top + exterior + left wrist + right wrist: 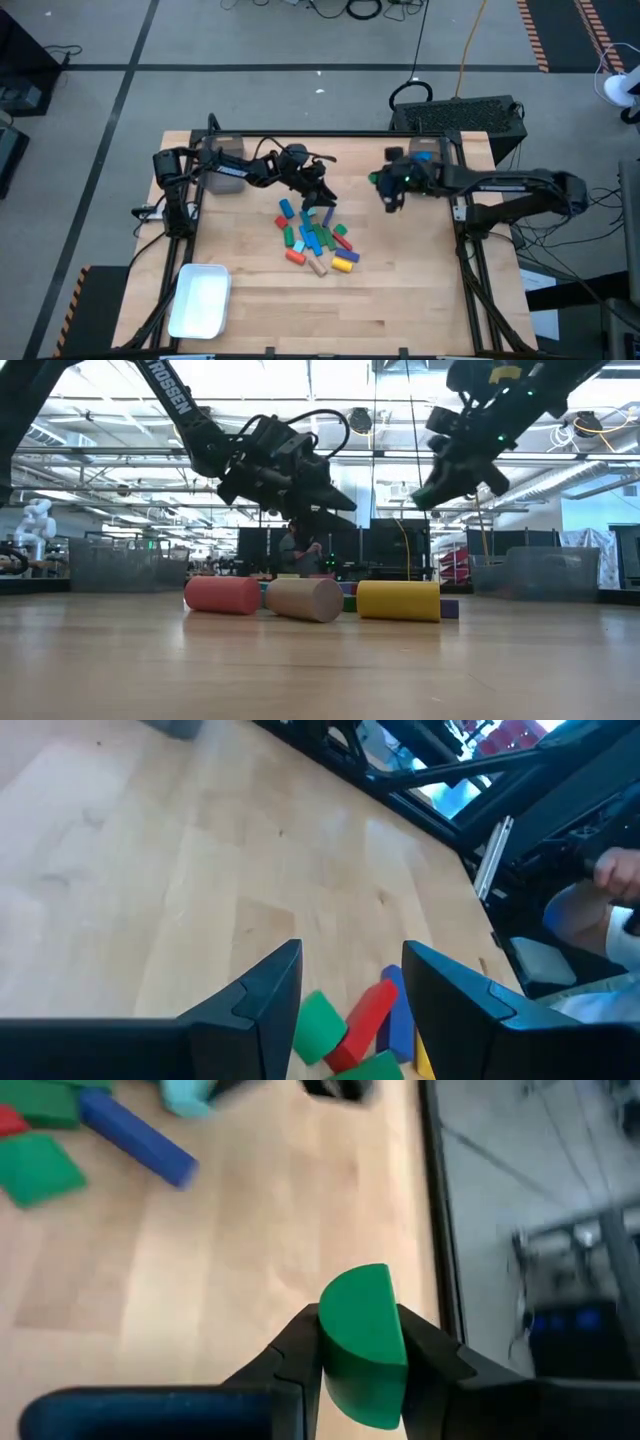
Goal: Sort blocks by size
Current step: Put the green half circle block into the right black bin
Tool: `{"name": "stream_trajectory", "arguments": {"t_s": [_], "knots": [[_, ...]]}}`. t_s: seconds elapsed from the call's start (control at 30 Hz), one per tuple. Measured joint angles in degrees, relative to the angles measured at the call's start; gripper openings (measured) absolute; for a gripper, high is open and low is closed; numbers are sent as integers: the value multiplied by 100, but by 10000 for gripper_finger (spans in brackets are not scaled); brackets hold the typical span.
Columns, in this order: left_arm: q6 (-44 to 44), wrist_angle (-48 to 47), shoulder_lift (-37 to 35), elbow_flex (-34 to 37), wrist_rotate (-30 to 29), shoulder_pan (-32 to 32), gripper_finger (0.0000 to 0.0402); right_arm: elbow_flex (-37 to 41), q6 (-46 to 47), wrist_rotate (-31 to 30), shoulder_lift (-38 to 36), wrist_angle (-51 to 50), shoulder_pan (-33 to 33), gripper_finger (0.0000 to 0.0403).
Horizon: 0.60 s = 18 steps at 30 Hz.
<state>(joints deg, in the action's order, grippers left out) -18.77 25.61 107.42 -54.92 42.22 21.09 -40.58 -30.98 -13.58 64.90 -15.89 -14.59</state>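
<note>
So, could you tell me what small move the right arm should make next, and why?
Probably move toward the grey bin at the back right. The right gripper is shut on a green half-round block, held in the air apart from the pile; it needs to go in that bin.

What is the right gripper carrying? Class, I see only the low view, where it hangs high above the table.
Observer: The right gripper is shut on a green half-round block, clear in its wrist view.
Operator: Where is it relative to the pile?
Observer: From above, it hangs to the right of the blocks, over bare table.
Operator: And the left gripper?
Observer: The left gripper is open and empty; its wrist view shows a red bar and a green block of the pile between its fingers, on the table below.
</note>
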Motion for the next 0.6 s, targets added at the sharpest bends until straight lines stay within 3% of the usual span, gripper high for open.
{"name": "stream_trajectory", "arguments": {"t_s": [0.23,0.43,0.6], "knots": [[282,-406,0,0,-291,-22,175,0,677,-10,-579,-591,-824,81],[442,-821,0,2,-353,-100,175,0,1937,-876,-648,-1086,-1614,81],[472,-908,0,2,-502,-177,175,0,2905,-868,-519,-1942,-2317,81]]}}
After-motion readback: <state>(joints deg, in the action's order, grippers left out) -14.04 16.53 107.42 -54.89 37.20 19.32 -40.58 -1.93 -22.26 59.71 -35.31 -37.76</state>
